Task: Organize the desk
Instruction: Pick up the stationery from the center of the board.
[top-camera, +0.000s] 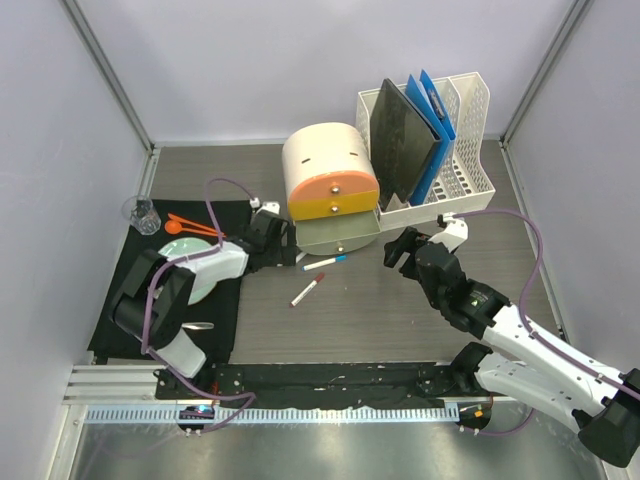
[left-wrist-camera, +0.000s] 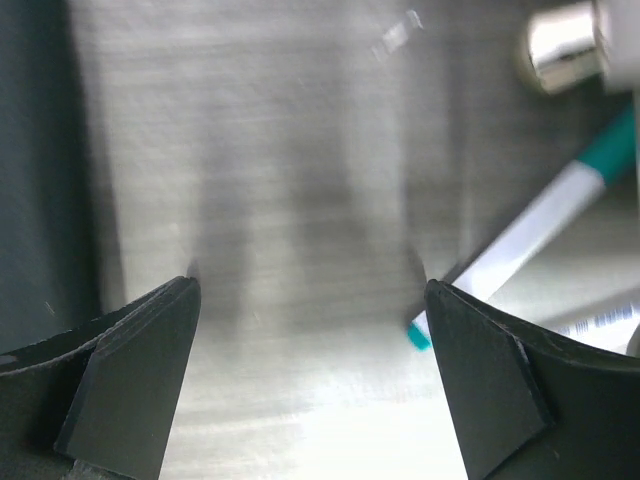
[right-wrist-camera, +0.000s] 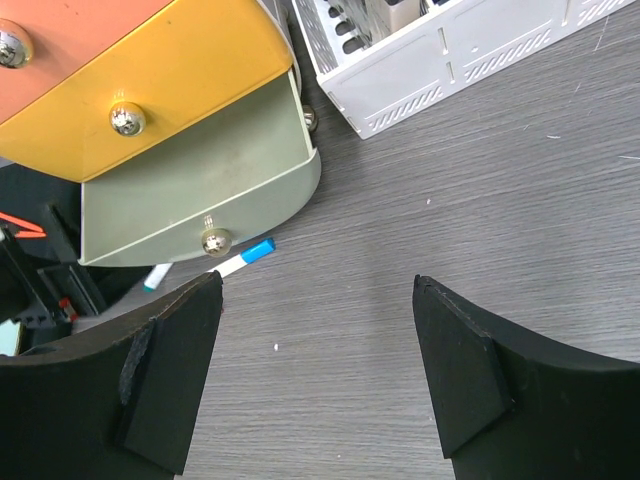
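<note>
Far left, black mat holds a clear cup and orange spoons. Your left arm lies across it, so a wide elbow swing could tip the cup.

Left gripper is spread wide and empty, low over the desk (the big wood-grain top under everything) by the left corner of the open bottom drawer. A teal-capped pen lies just beside one finger, not between the two. Close now and you'll likely pinch air or flick the pen under the drawer. The drawer knob is near too; push forward and you bump it.

The blue-capped marker sits just in front of the drawer, the red-capped marker near it on open desk. Both are round and will probably roll if clipped.

Right gripper is also spread, holding nothing, hovering over bare desk right of the drawer, in front of the white file rack. Both arms face the same pens: reach together and they may collide.
</note>
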